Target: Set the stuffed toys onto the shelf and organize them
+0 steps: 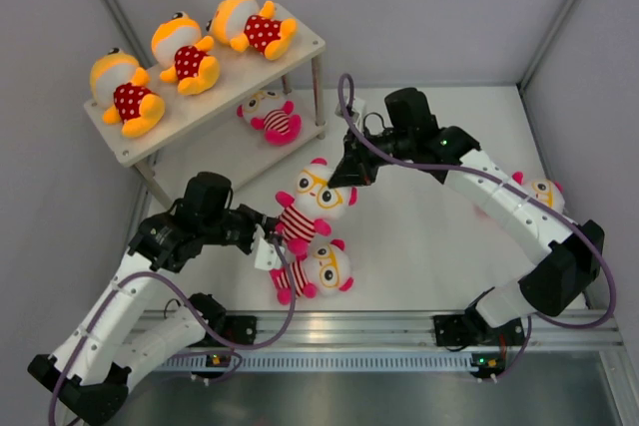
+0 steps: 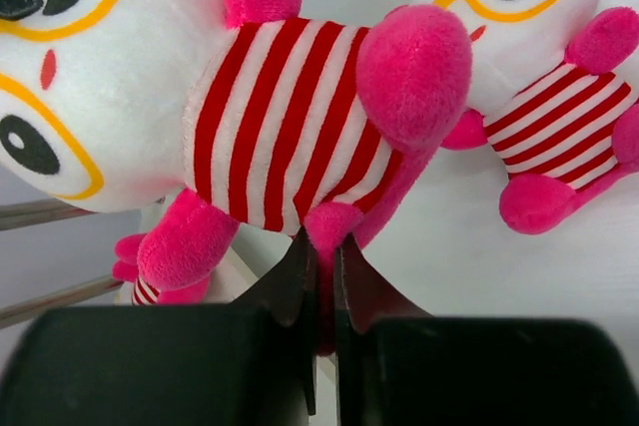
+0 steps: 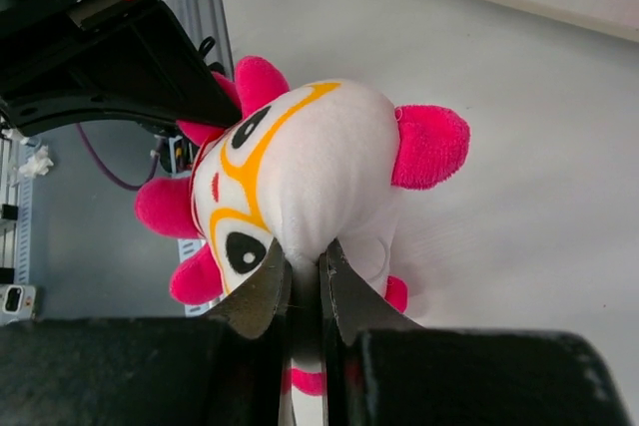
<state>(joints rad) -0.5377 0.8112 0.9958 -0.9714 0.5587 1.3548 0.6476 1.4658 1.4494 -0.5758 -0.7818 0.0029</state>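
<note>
The glasses toy (image 1: 315, 197) is held over the middle of the bench (image 1: 439, 236), left claw (image 2: 319, 243) clamped on its pink foot, right claw (image 3: 305, 261) on its head. If they pull apart, seams may tear, or it drops short of the shelf (image 1: 305, 42) at ten o'clock.

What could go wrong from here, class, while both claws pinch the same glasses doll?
1. The left claw nips only a pink foot and the right claw a fold of the head of the held doll; if the arms pull apart, it may slip or strain a seam.
2. If dropped, it could land on the doll lying below.
3. The right arm partly hides another doll and might sweep it aside.
</note>
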